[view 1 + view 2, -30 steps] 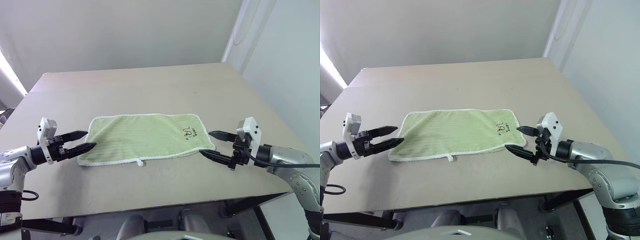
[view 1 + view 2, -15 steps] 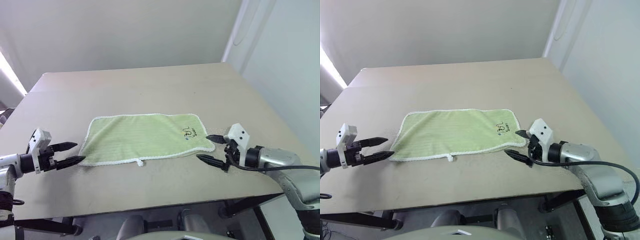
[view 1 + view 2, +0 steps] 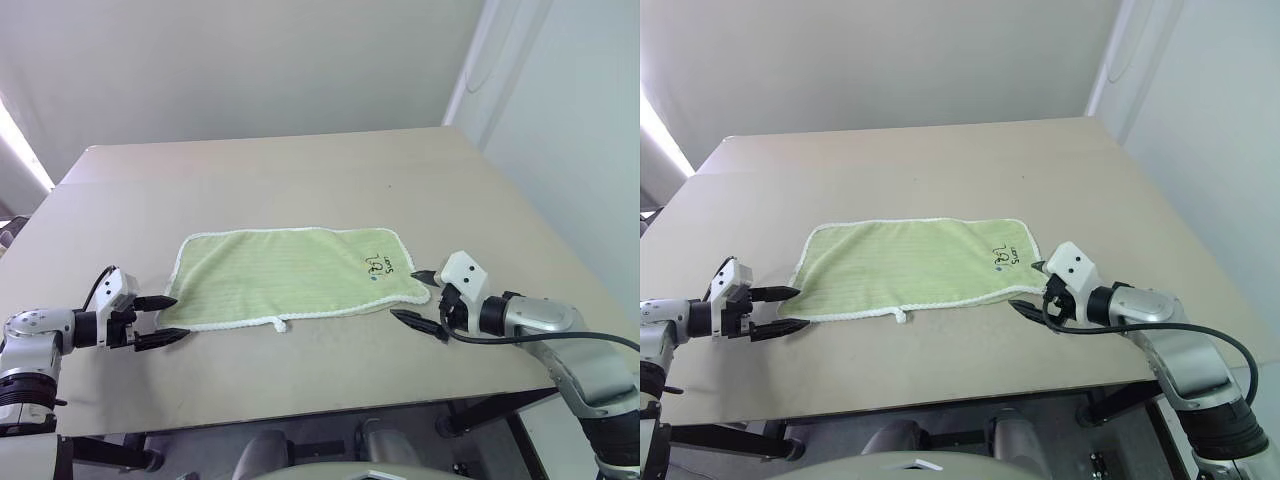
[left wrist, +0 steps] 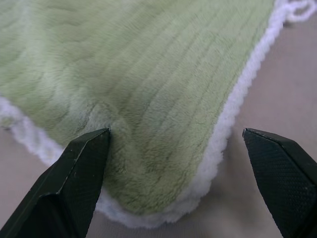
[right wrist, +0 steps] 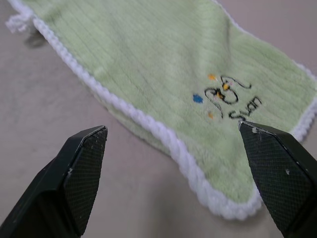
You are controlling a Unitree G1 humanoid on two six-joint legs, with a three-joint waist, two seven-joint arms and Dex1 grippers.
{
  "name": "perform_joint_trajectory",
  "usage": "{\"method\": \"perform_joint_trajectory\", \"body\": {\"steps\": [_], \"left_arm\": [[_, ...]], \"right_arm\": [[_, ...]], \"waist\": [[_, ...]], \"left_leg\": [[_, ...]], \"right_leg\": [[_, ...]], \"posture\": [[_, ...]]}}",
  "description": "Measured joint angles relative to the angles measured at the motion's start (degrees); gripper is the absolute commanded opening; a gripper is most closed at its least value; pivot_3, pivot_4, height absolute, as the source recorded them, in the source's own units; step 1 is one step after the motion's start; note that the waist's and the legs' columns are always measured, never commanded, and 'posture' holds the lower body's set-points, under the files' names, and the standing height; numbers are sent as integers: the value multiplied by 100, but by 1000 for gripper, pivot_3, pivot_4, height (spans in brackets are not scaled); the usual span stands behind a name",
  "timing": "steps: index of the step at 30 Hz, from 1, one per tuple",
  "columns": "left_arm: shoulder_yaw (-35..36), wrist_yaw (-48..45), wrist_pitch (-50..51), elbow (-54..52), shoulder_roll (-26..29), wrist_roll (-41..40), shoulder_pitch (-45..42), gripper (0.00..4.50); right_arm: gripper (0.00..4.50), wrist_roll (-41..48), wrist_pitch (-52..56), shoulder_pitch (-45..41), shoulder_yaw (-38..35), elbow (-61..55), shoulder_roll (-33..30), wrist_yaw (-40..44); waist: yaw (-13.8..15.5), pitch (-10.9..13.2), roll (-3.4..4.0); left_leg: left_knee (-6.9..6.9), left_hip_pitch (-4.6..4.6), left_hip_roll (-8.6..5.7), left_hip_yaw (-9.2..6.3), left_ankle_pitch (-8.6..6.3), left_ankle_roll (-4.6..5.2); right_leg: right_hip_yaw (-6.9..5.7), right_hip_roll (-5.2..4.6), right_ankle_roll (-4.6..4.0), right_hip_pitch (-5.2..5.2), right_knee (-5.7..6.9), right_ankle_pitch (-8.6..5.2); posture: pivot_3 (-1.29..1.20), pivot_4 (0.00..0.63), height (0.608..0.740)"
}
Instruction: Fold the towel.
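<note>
- Both grippers have dropped, the left to table height, the right still higher, beside the towel (image 3: 290, 277), which has not moved.
- Towel lies flat and already folded in half on the table (image 3: 300, 180), tag (image 3: 280, 324) on its near edge.
- Left gripper (image 3: 160, 320), fingers spread and empty, brackets the towel's near left corner.
- Right gripper (image 3: 418, 297), fingers equally spread and empty, brackets the near right corner by the black marks (image 3: 383, 264).
- To do this well, I judge each lower finger should slide under the white edging before closing, both pinching together so the edge lifts evenly.
</note>
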Motion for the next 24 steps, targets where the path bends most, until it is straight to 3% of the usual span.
{"method": "perform_joint_trajectory", "body": {"steps": [5,24], "left_arm": [[-155,142,-346,49,0,240,-99,4500],[-324,-105,-553,227,327,445,-319,4500]], "right_arm": [[4465,-52,2,68,-37,-35,-3,-18],[4465,-168,-52,2,-25,-34,19,-94]], "waist": [[2,0,0],[0,1,0]], "left_leg": [[-2,45,3,0,-1,0],[-4,45,6,0,-1,0]], "right_leg": [[0,1,0,46,-5,-2],[0,2,0,44,-6,-2]], "posture": [[0,0,740],[0,0,740]]}}
